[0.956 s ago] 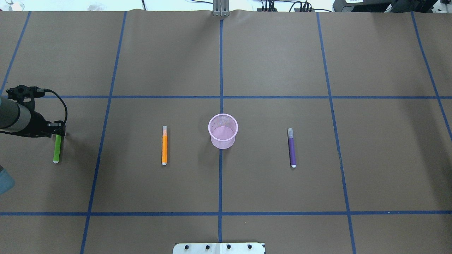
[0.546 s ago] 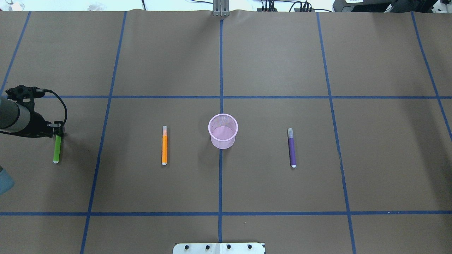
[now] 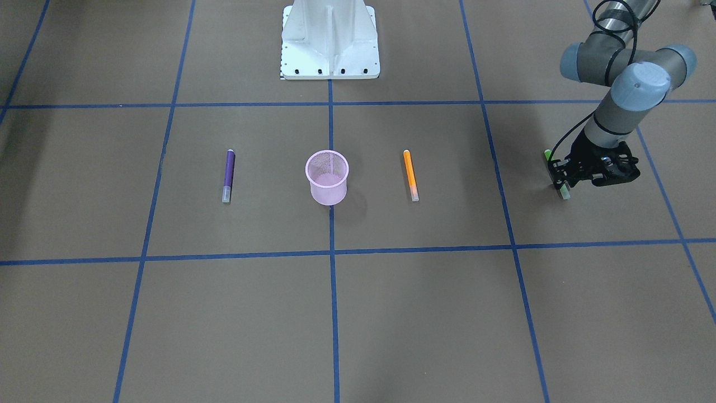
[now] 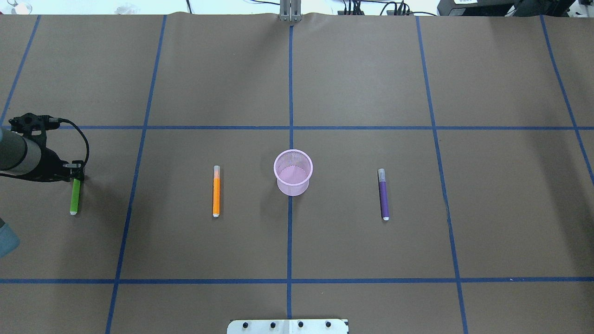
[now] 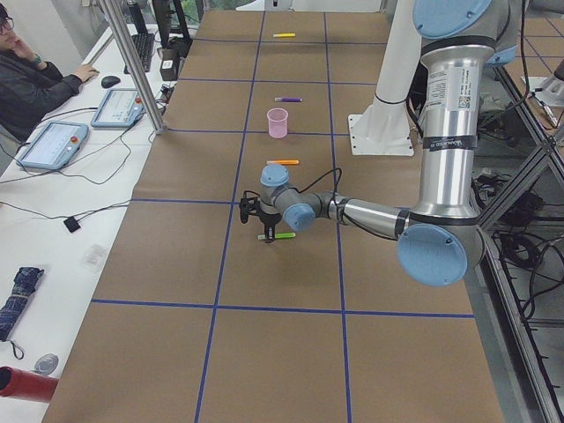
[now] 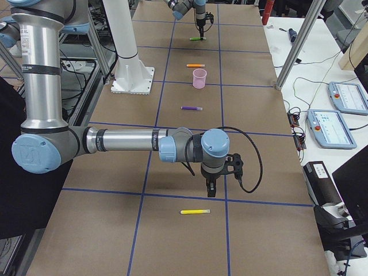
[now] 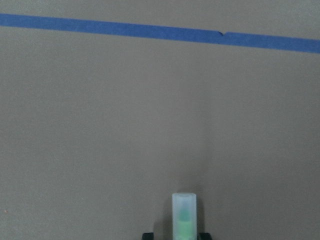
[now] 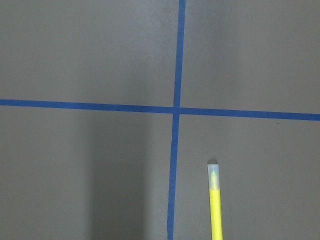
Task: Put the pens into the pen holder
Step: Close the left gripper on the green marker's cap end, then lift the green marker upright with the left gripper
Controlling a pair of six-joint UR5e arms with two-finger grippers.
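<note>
Left claw (image 4: 77, 176) straddles the cap end of the green pen (image 4: 74, 197); clamping cannot be confirmed. Pen long axis runs toward the robot-side edge of the table (image 4: 371, 255).

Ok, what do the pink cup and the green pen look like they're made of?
The pink cup looks like coated wire mesh: its base shows through the fine grid of the wall. The green pen looks like smooth plastic; its cap is translucent, with green showing through it. Both are guesses from looks.
</note>
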